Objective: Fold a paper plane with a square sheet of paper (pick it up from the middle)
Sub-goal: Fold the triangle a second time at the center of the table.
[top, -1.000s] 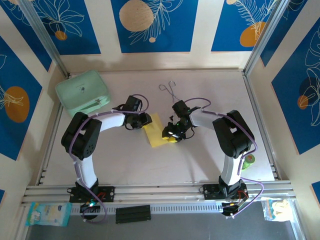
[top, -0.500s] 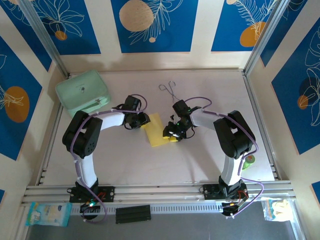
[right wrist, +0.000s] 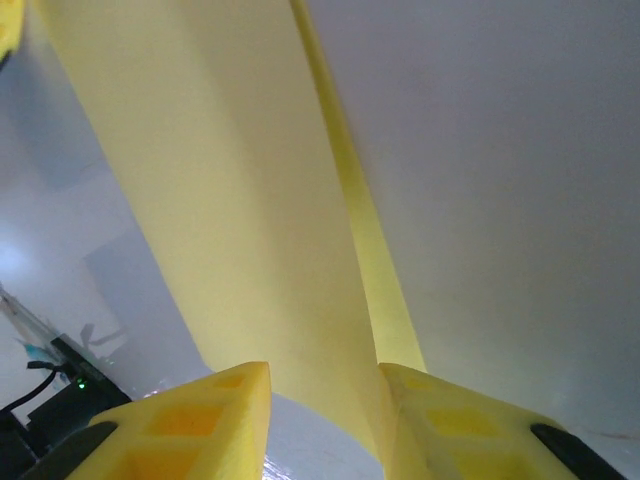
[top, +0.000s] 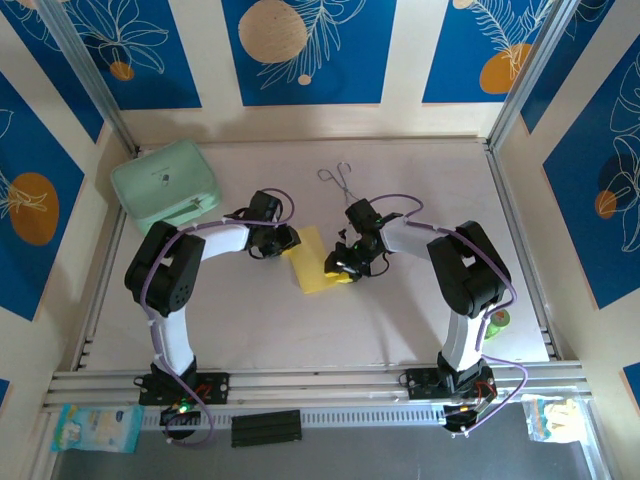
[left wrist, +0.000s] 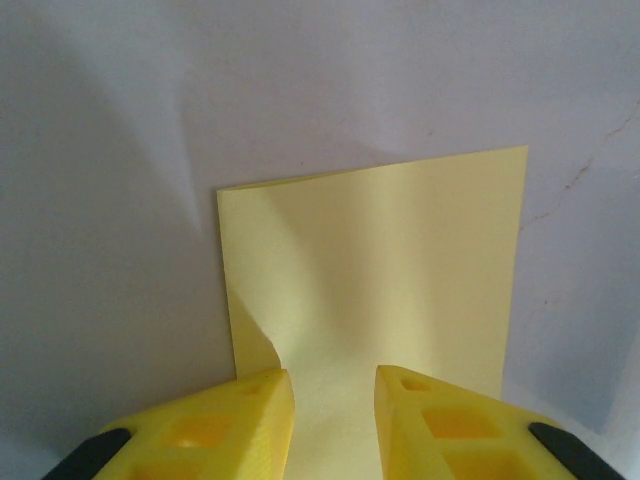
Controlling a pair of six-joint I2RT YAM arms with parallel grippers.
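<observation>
with left fingers parted over the yellow paper sheet and right fingers parted around its raised flap, best to close squarely, then crease evenly.

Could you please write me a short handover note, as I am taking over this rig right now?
Left hand: partly open, fingers over the yellow paper.
Right hand: partly open, a raised flap of the paper between its fingers.
Paper: mid-table, between both hands.
Done: a first fold seems to be in.
Left: all further folds; no plane shape yet.
</observation>
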